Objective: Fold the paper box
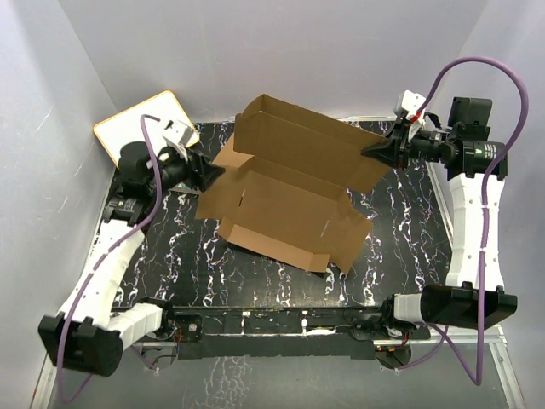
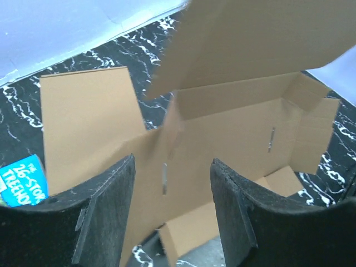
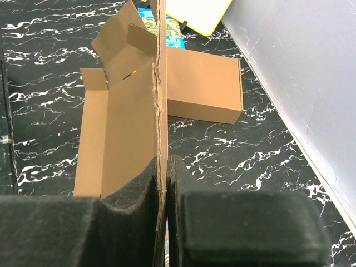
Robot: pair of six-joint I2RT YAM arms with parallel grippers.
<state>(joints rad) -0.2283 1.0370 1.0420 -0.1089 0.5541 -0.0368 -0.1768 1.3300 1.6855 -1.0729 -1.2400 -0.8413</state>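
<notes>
The paper box (image 1: pixel 285 213) lies half folded in the middle of the table, brown cardboard with its side walls partly raised and a slit in its base. Its wide lid panel (image 1: pixel 306 149) stands tilted up at the back. My right gripper (image 1: pixel 375 153) is shut on the right edge of that panel; in the right wrist view the cardboard edge (image 3: pixel 161 100) runs straight up from between the closed pads (image 3: pixel 142 186). At the box's left edge my left gripper (image 1: pixel 213 175) stands open. Its fingers (image 2: pixel 108 211) are spread above the box floor (image 2: pixel 222 144), holding nothing.
A closed plain brown box (image 3: pixel 203 86) lies beyond the paper box, on its left side. A blue book (image 2: pixel 19 181) peeks out beside it. A white board with a yellow rim (image 1: pixel 145 123) leans at the back left corner. White walls enclose the black marbled table (image 1: pixel 255 277).
</notes>
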